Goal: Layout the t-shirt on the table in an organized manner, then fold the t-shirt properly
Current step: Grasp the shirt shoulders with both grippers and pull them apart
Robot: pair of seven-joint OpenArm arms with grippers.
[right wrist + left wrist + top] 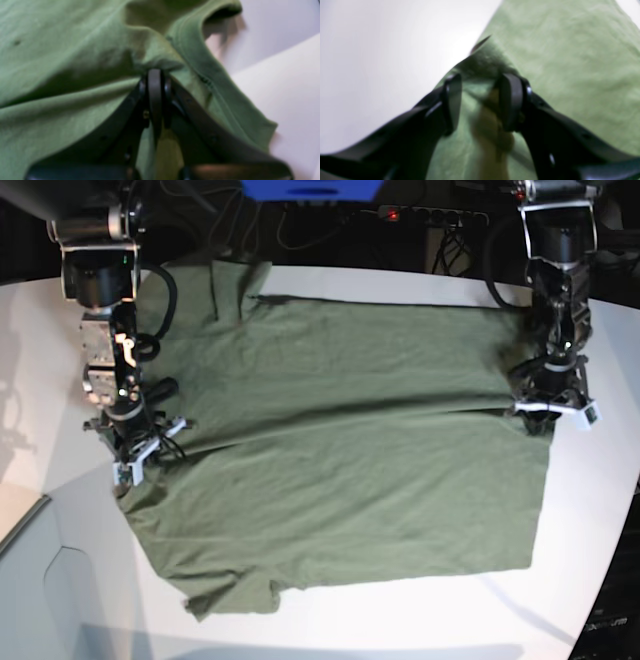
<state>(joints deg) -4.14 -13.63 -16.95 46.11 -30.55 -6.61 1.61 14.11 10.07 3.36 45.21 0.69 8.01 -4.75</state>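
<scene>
**Ana:** White table underneath, dark clutter of cables behind it. Nearest us, the t-shirt lies spread wide across the tabletop, a side edge toward the camera, still wrinkled.

**Ben:** So which step is this?

**Ana:** I'd judge the laying-out, not yet the fold. The right gripper is pressed together on a bunched ridge of cloth just beside the collar.

**Ben:** And the other side?

**Ana:** The left gripper stands partly spread, straddling a raised peak at the shirt's edge; whether it truly pinches that cloth, I cannot tell.

**Ben:** Next move?

**Ana:** Probably the right gripper letting go, then the left one closing, to flatten the creases running across the middle toward the far sleeve.
</scene>
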